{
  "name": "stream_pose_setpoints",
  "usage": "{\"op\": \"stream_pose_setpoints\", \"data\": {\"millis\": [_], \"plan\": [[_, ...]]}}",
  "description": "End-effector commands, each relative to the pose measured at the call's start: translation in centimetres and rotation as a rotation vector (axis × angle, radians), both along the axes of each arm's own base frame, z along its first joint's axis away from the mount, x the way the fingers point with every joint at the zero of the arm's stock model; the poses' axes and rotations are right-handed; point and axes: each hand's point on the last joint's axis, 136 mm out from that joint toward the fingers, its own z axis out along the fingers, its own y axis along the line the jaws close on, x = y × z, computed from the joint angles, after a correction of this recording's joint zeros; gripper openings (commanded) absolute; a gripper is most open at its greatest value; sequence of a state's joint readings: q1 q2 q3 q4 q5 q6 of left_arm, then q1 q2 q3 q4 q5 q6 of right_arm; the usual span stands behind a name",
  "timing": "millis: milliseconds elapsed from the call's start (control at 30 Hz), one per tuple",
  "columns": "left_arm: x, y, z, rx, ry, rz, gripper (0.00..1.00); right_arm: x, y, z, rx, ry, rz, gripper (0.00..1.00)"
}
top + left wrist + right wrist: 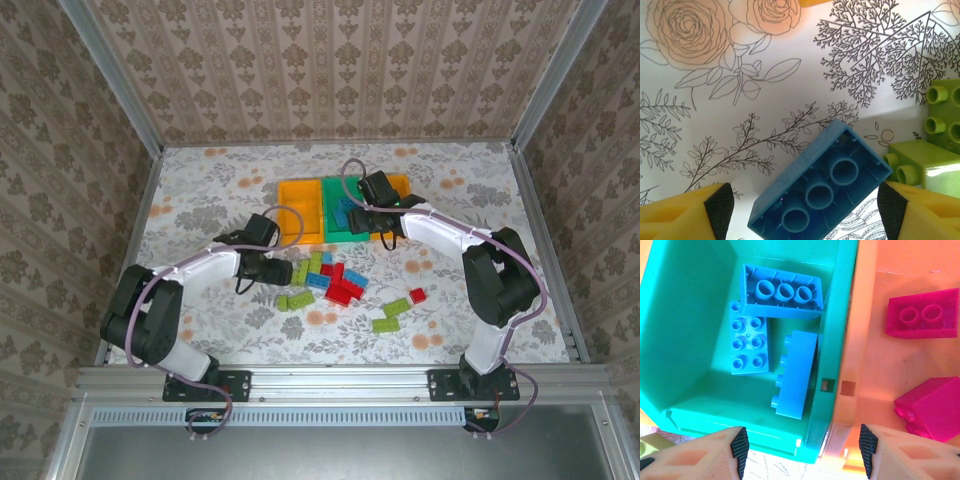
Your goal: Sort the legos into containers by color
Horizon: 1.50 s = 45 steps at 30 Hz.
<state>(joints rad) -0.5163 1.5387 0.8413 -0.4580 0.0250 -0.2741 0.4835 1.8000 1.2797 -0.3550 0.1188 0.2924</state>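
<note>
From above: loose red, blue, lime studded plastic bricks (330, 282) mid-table, three open plastic bins (330, 200) at 12 o'clock. Left wrist: left claw (805, 215) apart, upturned blue brick (825, 182) between. Right wrist: right claw (802, 450) apart over green bin (690, 315), blue bricks (782, 290) inside.

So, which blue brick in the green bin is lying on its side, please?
The blue brick nearest the orange bin: its studs point sideways, while the other two in the green bin lie flat.

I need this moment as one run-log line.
left gripper: open, flanking upturned blue lego | right gripper: open over green bin | green bin: three blue legos | orange bin: two red legos
</note>
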Motion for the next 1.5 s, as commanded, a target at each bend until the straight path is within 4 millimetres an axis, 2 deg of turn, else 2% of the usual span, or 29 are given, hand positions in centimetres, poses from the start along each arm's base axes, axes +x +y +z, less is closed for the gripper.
{"op": "stream_pose_setpoints", "data": {"millis": [0,233,400,467,600,733,867,1000,1067,1200,1300,1467], "plan": [[0.1,0.0,-0.2,0.041,0.019,-0.033,0.78,0.0,0.0,0.3,0.031,0.005,-0.006,0.64],[-0.4,-0.6,-0.8,0.038,0.040,-0.060,0.59,0.1,-0.3,0.1,0.038,0.008,-0.015,0.65],[-0.6,-0.7,-0.9,0.031,0.047,-0.060,0.40,0.1,-0.5,0.0,0.043,0.012,-0.020,0.65],[-0.6,-0.7,-0.6,0.024,0.038,-0.051,0.36,0.1,-0.5,-0.1,0.045,0.012,-0.021,0.65],[-0.2,-1.1,1.0,-0.021,-0.011,-0.032,0.31,-0.1,-0.4,0.3,0.058,0.003,-0.017,0.65],[1.1,-2.4,4.1,-0.101,-0.100,-0.031,0.29,-0.5,-0.5,1.8,0.093,-0.052,-0.018,0.65],[3.1,-5.5,8.2,-0.228,-0.209,-0.077,0.29,-0.9,-1.0,3.1,0.112,-0.101,-0.030,0.65],[5.4,-10.5,11.9,-0.380,-0.269,-0.175,0.30,-2.1,-1.6,3.4,0.123,-0.108,-0.042,0.65],[6.5,-13.2,12.8,-0.446,-0.259,-0.219,0.30,-3.0,-1.7,3.1,0.131,-0.091,-0.033,0.65],[8.7,-17.8,13.0,-0.526,-0.225,-0.281,0.30,-5.9,-1.9,1.1,0.101,-0.034,0.012,0.65],[10.3,-20.4,12.6,-0.570,-0.205,-0.295,0.33,-8.1,-2.1,-0.5,0.091,0.010,0.034,0.65],[12.9,-22.5,10.9,-0.581,-0.168,-0.258,0.33,-11.1,-2.2,-1.7,0.100,0.039,0.057,0.65]]}}
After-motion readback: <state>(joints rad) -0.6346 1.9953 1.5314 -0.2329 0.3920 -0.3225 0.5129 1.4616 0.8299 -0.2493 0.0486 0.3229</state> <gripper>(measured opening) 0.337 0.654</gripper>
